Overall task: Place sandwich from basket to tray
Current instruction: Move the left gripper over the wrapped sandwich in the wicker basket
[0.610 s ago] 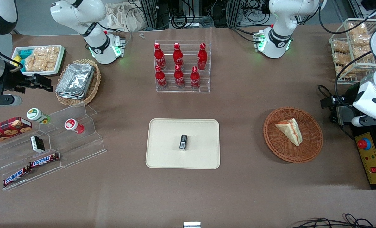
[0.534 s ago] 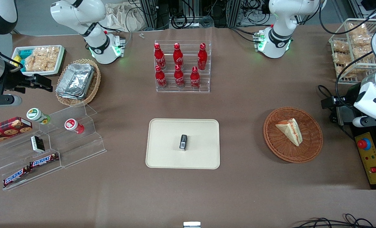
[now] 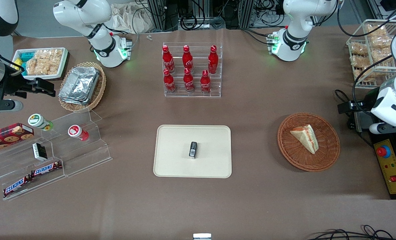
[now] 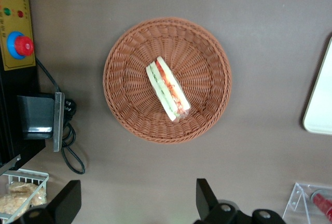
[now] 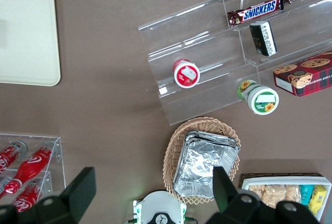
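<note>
Room: bare brown worktop (image 3: 258, 110) lies between basket (image 3: 328, 153) and tray (image 3: 171, 166).
Sandwich: sandwich (image 4: 167, 89) lies in the basket's middle, clear of the rim.
Gripper: gripper (image 4: 136, 203) hangs high above the basket, fingers spread wide, holding nothing.
Arm: wrist pointing straight down at the working arm's end.

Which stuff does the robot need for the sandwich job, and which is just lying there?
Needed: sandwich, lying in the basket; tray; gripper, open, high above the basket.

Just lying there: red bottles, Snickers bars, foil containers, small dark item on the tray.
</note>
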### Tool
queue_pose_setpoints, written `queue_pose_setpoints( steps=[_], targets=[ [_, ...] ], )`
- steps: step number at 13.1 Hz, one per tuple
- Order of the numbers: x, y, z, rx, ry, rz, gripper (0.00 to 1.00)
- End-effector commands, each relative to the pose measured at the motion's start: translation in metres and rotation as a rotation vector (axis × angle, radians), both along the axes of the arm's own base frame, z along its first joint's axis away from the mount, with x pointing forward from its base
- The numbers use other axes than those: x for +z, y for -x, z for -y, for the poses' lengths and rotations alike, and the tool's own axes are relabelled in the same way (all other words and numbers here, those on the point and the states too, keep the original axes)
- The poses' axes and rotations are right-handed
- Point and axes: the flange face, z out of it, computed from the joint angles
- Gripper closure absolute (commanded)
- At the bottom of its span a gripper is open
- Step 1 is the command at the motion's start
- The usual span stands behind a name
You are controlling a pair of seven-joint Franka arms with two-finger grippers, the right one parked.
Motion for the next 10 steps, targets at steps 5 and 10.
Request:
queue_pose_setpoints(
  steps=[5, 10],
  targets=[
    [-0.075, 0.016, -0.020, 0.006, -0.004, -0.026, 0.00],
    [-0.174, 0.018, -0.021, 0.118, -0.021, -0.027, 0.00]
  ],
)
